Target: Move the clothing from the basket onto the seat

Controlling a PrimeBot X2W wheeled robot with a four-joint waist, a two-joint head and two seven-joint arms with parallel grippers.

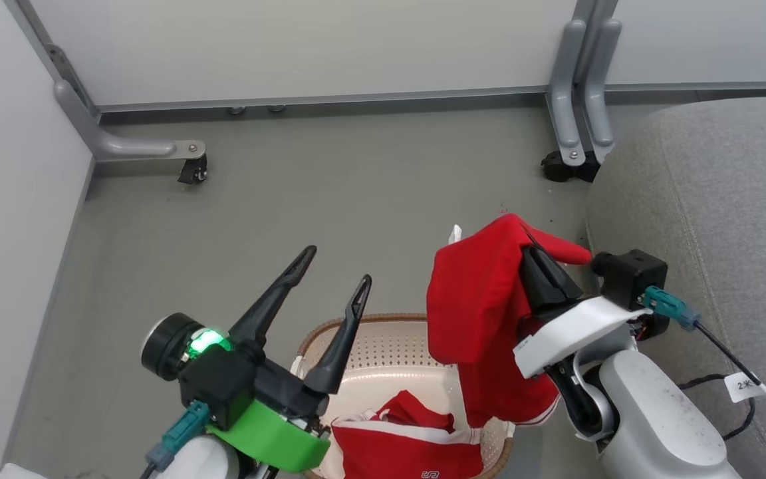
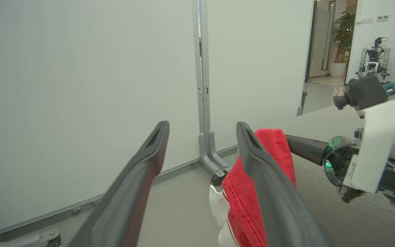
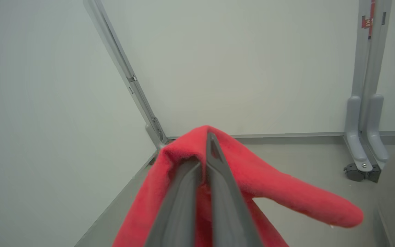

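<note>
Head view looks down; wrist views face partition wall (image 2: 81,68), near; all share red garment (image 1: 469,299).

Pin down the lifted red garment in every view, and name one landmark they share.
Head view: the red garment hangs right of centre from the right gripper, above the basket.
Left wrist view: low, right of centre, behind one finger of the left gripper.
Right wrist view: bottom centre, draped over shut fingers.
Shared landmark: twin-footed grey partition post.
</note>
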